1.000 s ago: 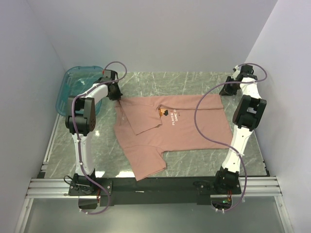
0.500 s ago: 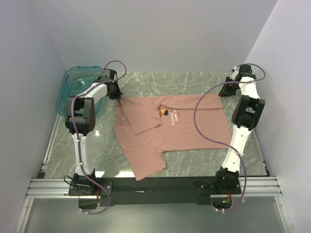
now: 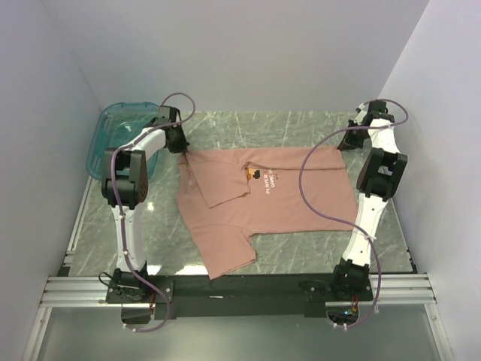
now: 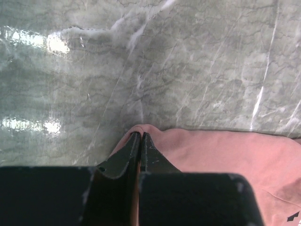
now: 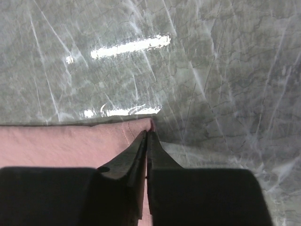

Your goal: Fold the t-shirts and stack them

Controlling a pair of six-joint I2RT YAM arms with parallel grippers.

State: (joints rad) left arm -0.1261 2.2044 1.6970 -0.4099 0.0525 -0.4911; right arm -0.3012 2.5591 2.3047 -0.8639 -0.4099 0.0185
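Observation:
A dusty-pink t-shirt (image 3: 263, 199) lies spread on the marble table with a small figure and white text on the chest. One sleeve is folded over its left part; another sticks out at the near left. My left gripper (image 3: 183, 149) is shut on the shirt's far left corner, pink cloth (image 4: 221, 150) pinched between the jaws (image 4: 140, 136). My right gripper (image 3: 344, 144) is shut on the far right corner, with the hem (image 5: 94, 139) at the fingertips (image 5: 148, 134).
A translucent teal bin (image 3: 113, 135) stands at the far left by the wall. White walls close in the table on three sides. A purple cable loops from the right arm over the shirt's right part.
Both grippers have drawn slightly toward the back of the table, holding the shirt's far corners. The far edge of the shirt lies a little straighter.

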